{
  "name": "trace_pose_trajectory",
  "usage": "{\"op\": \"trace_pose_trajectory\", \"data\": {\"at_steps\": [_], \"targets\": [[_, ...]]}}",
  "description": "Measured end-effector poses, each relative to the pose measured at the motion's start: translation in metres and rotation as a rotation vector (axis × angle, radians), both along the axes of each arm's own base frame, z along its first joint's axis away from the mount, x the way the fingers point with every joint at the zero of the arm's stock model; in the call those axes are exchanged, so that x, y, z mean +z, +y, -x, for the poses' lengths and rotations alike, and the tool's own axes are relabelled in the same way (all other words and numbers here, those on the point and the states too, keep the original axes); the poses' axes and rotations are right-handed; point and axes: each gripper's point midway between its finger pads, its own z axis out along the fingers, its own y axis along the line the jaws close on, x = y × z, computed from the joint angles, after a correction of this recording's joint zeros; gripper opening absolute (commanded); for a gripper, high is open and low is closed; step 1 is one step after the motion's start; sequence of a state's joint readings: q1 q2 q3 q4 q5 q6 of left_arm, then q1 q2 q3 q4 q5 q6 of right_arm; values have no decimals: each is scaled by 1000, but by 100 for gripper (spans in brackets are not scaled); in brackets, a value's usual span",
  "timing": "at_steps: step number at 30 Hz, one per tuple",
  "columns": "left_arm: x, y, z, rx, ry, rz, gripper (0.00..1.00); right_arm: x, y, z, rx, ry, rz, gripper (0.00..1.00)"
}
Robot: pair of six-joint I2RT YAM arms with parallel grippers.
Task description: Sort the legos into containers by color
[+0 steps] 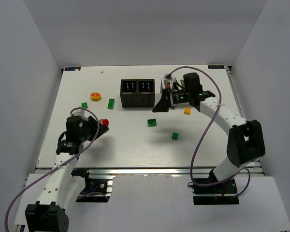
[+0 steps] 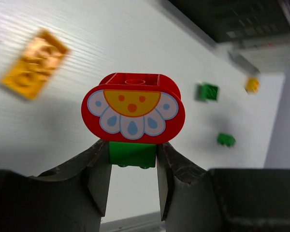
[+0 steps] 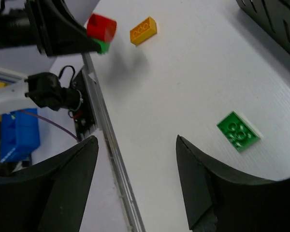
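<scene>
My left gripper (image 1: pixel 99 127) is shut on a small green brick (image 2: pixel 132 153) that carries a red rounded lego (image 2: pixel 133 108) with a flower print, and holds it off the table; the red lego (image 1: pixel 105 122) also shows in the top view. My right gripper (image 1: pixel 161 106) is open and empty beside the right end of the black container (image 1: pixel 137 93); its jaws (image 3: pixel 137 159) stand wide apart above the bare table. A whitish container (image 1: pixel 169 80) is partly hidden behind the right wrist. Loose green legos (image 1: pixel 152 123) (image 1: pixel 175 136) (image 1: pixel 111 103) (image 1: pixel 84 105) lie on the table.
An orange round piece (image 1: pixel 95 96) lies at the back left and an orange-yellow brick (image 1: pixel 187 110) lies under the right arm. An orange flat brick (image 3: pixel 143 30) lies near the left gripper. A green plate (image 3: pixel 238 131) lies right of the right jaws. The table's front rail (image 3: pixel 104 140) runs below them.
</scene>
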State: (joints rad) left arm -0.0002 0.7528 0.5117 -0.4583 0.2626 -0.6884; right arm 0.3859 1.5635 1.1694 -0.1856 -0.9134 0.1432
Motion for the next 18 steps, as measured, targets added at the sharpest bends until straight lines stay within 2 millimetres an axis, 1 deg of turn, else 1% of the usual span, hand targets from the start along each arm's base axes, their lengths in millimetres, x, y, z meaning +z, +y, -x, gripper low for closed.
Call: {"op": "trace_pose_trajectory", "data": {"at_steps": [1,2,3,4,5,8,10,12,15,18], "targets": [[2,-12,1,-53,-21,13,0,2,10,-2,-2,42,-3,79],[5,-25,2,-105,-43,17,0,4,16,-3,-12,85,-6,80],[9,-38,2,-157,-68,25,0,8,27,-5,-9,117,-10,82],[14,-50,2,-201,-94,29,0,11,36,-6,-15,151,-12,87],[17,-63,2,-250,-117,32,0,13,43,-6,-18,178,-13,89],[18,-93,5,-357,-142,14,0,20,64,-2,-35,238,-6,89],[16,-107,6,-409,-143,-4,0,22,75,7,-37,272,7,89],[15,-115,1,-431,-147,-29,0,20,84,18,-36,309,22,89],[17,-121,-9,-441,-161,-69,0,16,93,31,-37,350,51,89],[26,-128,-20,-452,-196,-95,0,11,95,33,-67,374,76,89]]}}
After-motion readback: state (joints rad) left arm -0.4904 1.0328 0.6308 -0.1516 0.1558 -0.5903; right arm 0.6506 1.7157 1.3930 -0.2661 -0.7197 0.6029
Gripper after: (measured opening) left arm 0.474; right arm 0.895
